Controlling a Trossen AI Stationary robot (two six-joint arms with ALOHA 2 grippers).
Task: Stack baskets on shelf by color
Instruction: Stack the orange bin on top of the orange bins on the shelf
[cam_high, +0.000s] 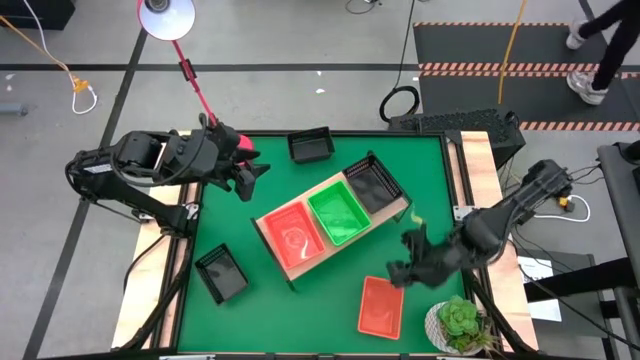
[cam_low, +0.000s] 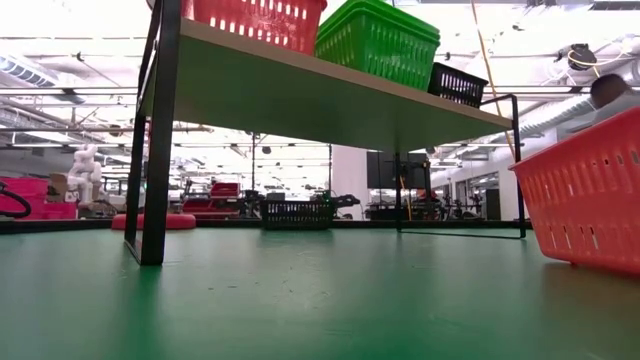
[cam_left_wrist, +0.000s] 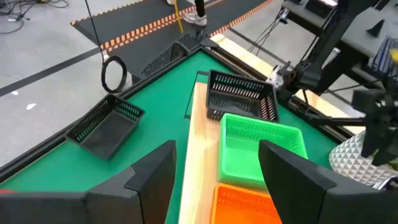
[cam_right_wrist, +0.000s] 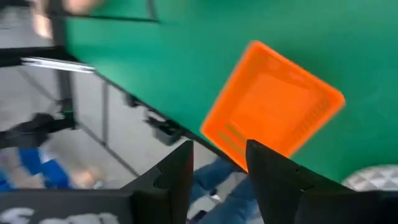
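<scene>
Green surface (cam_high: 330, 285) under both arms, grey floor all round, with the wooden shelf (cam_high: 283, 251) lying slantwise near its middle as the landmark. On the shelf, side by side in a row: orange-red basket (cam_high: 294, 236) at one end, green basket (cam_high: 338, 213) in the middle, black basket (cam_high: 375, 184) at the other end, hanging a little past the board. Off the shelf, down on the green: one black basket (cam_high: 310, 146) beyond the shelf's far long side, another black basket (cam_high: 221, 273) beside the orange-red end, and a second orange-red basket (cam_high: 381, 306) on the near side, well apart from the shelf. Round white plant pot (cam_high: 458, 325) just beside that last basket. Left gripper (cam_high: 250, 178) hovering off the shelf's orange-red end, jaws wide apart and holding nothing, looking along the row of three. Right gripper (cam_high: 405, 255) above the green between the shelf's black-basket end and the loose orange-red basket, fingers (cam_right_wrist: 180, 177) parted, nothing between them, that basket below and free of them. Person's legs (cam_high: 600, 50) on the floor far beyond the shelf.
</scene>
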